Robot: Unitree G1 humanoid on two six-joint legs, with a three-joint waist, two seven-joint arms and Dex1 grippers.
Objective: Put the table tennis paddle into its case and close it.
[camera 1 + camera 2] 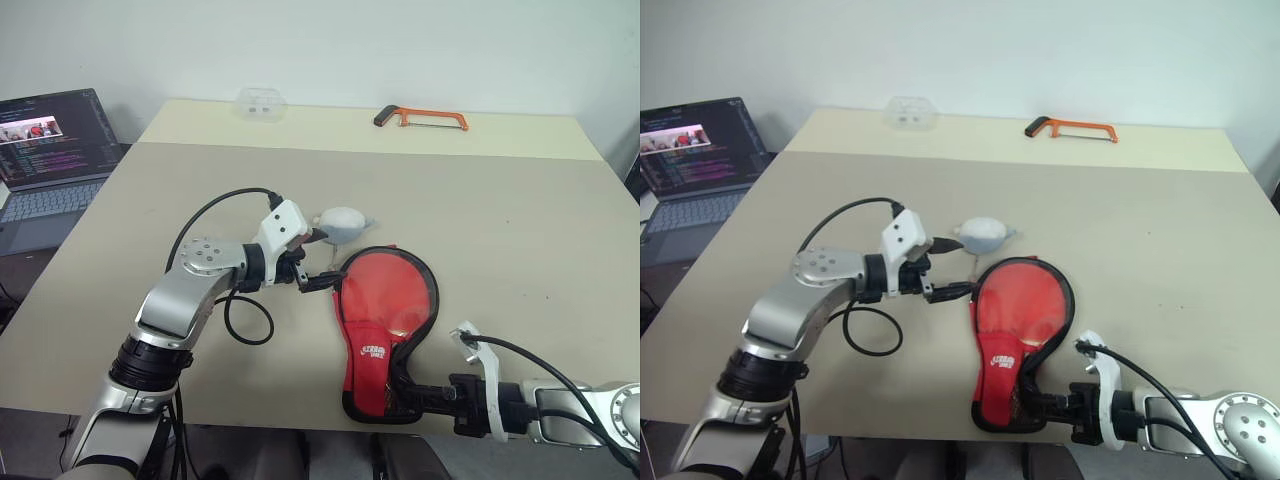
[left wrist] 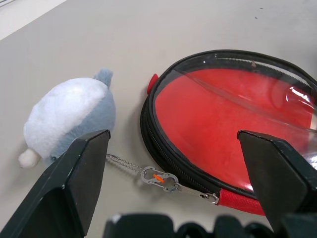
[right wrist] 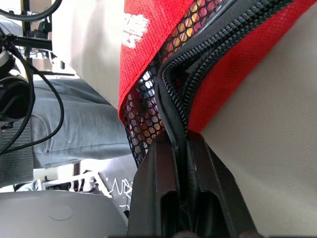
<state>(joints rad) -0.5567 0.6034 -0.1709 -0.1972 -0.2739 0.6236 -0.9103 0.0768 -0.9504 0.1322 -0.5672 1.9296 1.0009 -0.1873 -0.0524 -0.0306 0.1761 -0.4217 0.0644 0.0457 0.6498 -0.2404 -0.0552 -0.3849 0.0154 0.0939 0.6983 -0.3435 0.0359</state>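
The right pincer (image 3: 183,148) is pressed together on the zipped black edge of the case (image 1: 385,330) at its narrow handle end, at the near edge of the bench (image 1: 520,230). The left pincer (image 1: 318,262) is spread wide, holding nothing, just beside the case's round end. The paddle's (image 2: 218,109) red face shows inside the case. A small grey-white plush toy (image 1: 342,224) lies just beyond, joined by a chain (image 2: 124,162) to the zipper. An orange hacksaw (image 1: 420,119) rests at the far edge.

Red case (image 1: 385,310) with black zip edging; orange hacksaw (image 1: 421,119).
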